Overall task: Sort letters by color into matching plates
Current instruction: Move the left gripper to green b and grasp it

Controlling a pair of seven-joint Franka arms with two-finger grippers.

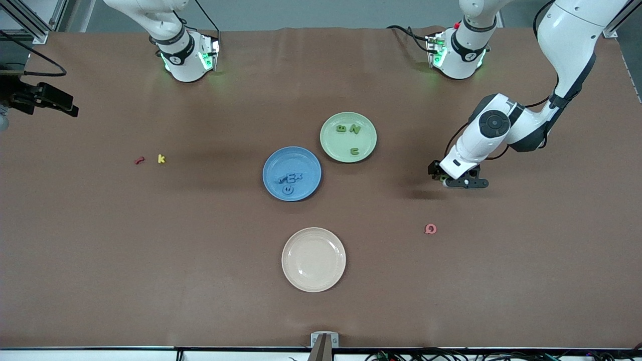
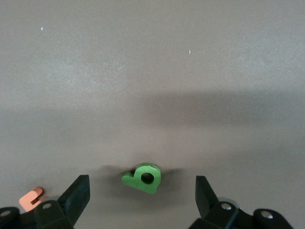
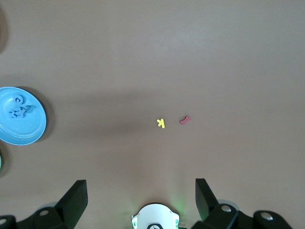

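The small chunky green letter b (image 2: 143,177), the last green piece outside its plate, is seen lying flat on the brown table (image 1: 200,240) between the wide-spread fingers of the left gripper (image 2: 142,193), which is lowered over it and has hold of nothing. From the front the letter is hidden under the left gripper (image 1: 459,179). Taking the glossy medium-blue plate (image 1: 306,188) as landmark: the empty cream-beige plate (image 1: 313,259) and a pink ring-shaped letter (image 1: 430,229) are placed nearer the front camera, the pink one toward the left arm's end; the blue letters (image 1: 289,180) are gathered inside the blue plate; the glossy pale-green plate (image 1: 368,138), just beside it and farther from the camera, is loaded with three green letters (image 1: 349,135). A yellow k (image 1: 161,159) and a red letter (image 1: 139,160) are left toward the right arm's end. The right gripper (image 3: 141,193) is kept waiting high above them, fingers apart and empty. A slip may be feared: the letter is tiny and lies askew, so closing fingers could pinch one corner and flick it away.
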